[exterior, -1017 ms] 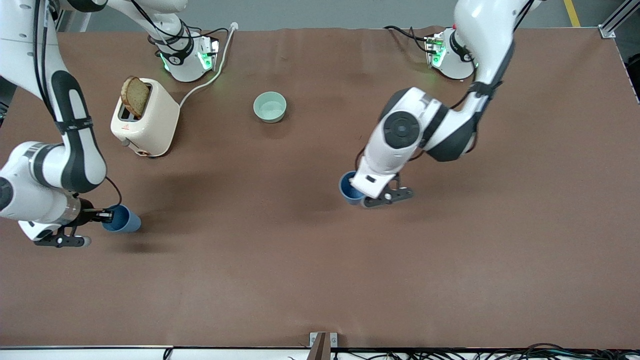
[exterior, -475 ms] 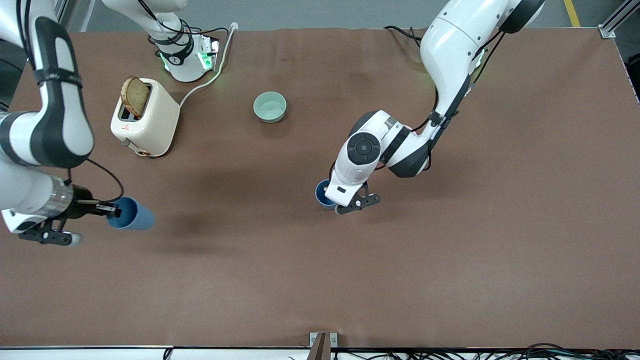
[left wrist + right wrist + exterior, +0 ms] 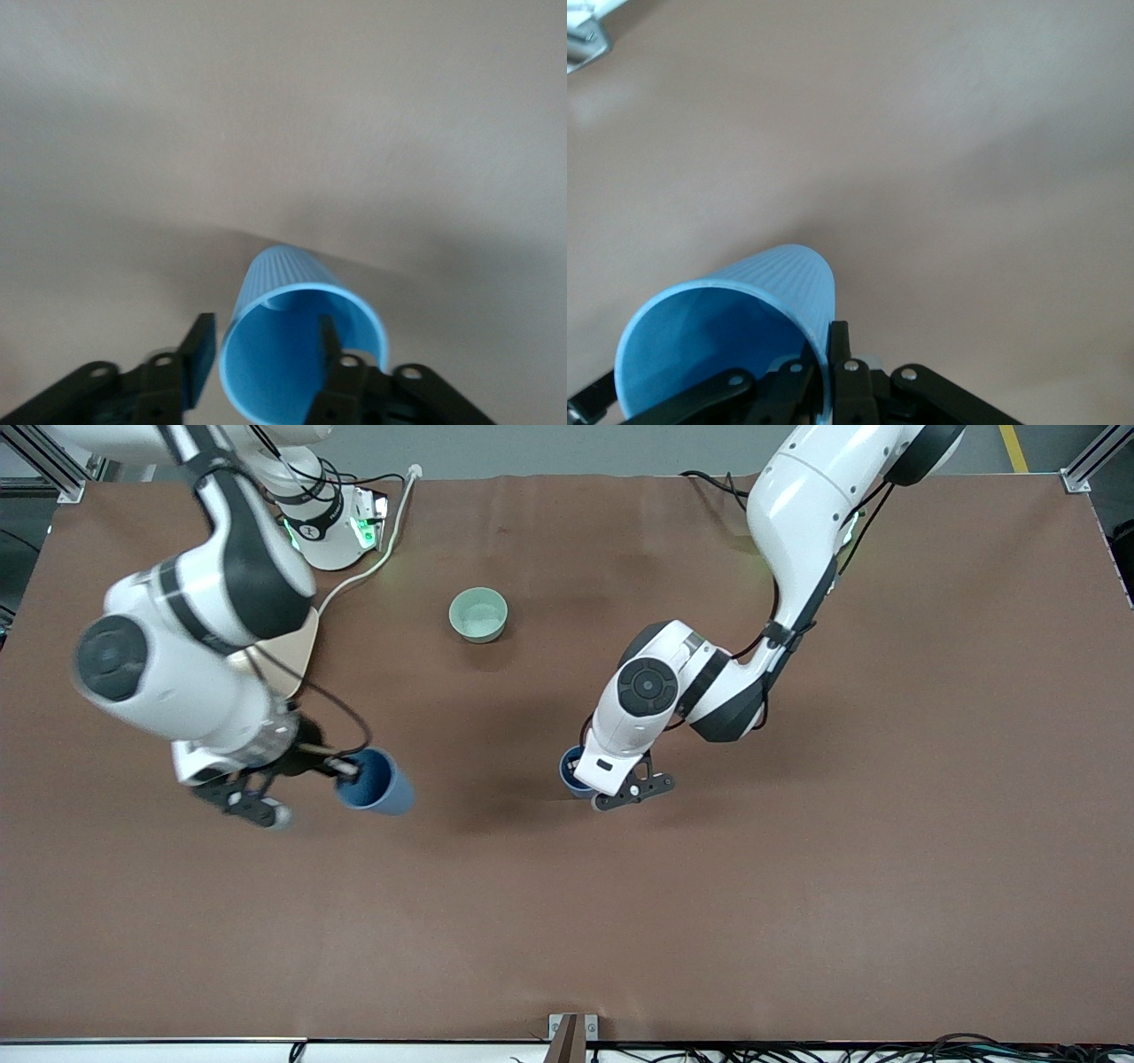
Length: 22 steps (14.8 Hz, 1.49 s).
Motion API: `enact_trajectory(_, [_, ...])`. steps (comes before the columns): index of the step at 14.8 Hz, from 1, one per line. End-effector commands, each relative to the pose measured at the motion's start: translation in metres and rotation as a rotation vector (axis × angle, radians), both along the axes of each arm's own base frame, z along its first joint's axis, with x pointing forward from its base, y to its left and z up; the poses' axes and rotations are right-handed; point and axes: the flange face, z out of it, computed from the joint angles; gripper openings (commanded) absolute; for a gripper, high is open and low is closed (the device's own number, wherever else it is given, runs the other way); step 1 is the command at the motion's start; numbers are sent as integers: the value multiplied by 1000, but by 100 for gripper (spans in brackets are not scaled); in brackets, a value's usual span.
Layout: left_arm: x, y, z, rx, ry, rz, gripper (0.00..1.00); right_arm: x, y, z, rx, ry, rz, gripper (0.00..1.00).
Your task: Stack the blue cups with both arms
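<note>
Brown table (image 3: 797,886), pale green bowl (image 3: 478,615); right arm's jaws clamped on a blue cup (image 3: 376,781), left arm's jaws opening around another.

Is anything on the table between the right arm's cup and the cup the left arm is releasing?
Nothing visible. Bare table lies between the right gripper's blue cup and the left gripper's cup. The green bowl sits farther from the camera, off that path.

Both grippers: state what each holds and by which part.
Left gripper holds nothing: it is opening around a blue cup's rim wall, one jaw inside, one outside. Right gripper holds the other blue cup by its rim wall, one jaw inside, one outside.
</note>
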Motion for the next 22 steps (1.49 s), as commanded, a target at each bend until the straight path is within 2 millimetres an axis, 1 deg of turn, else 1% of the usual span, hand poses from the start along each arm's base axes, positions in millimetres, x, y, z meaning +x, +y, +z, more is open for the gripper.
enact_trajectory(1, [25, 58, 84, 33, -55, 36, 100, -22, 67, 6, 38, -41, -51, 1])
enact_trajectory(2, [34, 84, 115, 53, -92, 9, 100, -34, 100, -4, 54, -33, -71, 1])
enact_trajectory(3, [38, 105, 135, 73, -101, -15, 100, -44, 128, -18, 62, -16, -86, 1])
enact_trajectory(5, [41, 149, 179, 104, -113, -46, 100, -61, 177, -47, 98, -15, -84, 1])
enact_trajectory(6, [42, 174, 206, 108, -139, -73, 100, -72, 203, -68, 115, -9, -102, 1])
enact_trajectory(7, [39, 194, 226, 121, -145, -100, 100, -80, 220, -81, 123, -15, -104, 1])
enact_trajectory(8, [35, 209, 239, 140, -131, -141, 100, -82, 227, -92, 108, -29, -87, 1])
enact_trajectory(9, [32, 226, 255, 150, -137, -181, 100, -84, 230, -102, 90, -31, -73, 1])
enact_trajectory(10, [29, 244, 266, 161, -132, -213, 100, -85, 232, -110, 78, -31, -62, 2])
enact_trajectory(12, [18, 281, 294, 184, -114, -256, 100, -85, 232, -110, 71, -41, -55, 2])
enact_trajectory(13, [16, 299, 304, 184, -119, -285, 100, -85, 232, -110, 71, -41, -55, 2])
enact_trajectory(14, [7, 313, 317, 192, -132, -324, 100, -85, 232, -111, 70, -41, -55, 2])
enact_trajectory(16, [-8, 334, 326, 212, -132, -377, 100, -83, 231, -117, 59, -41, -50, 2])
enact_trajectory(17, [-18, 350, 329, 207, -126, -382, 100, -80, 227, -117, 57, -43, -56, 2])
enact_trajectory(19, [-31, 375, 333, 149, -101, -372, 100, -77, 224, -117, 49, -50, -53, 2])
enact_trajectory(22, [-40, 379, 340, 140, -90, -355, 100, -76, 223, -118, 42, -56, -49, 2])
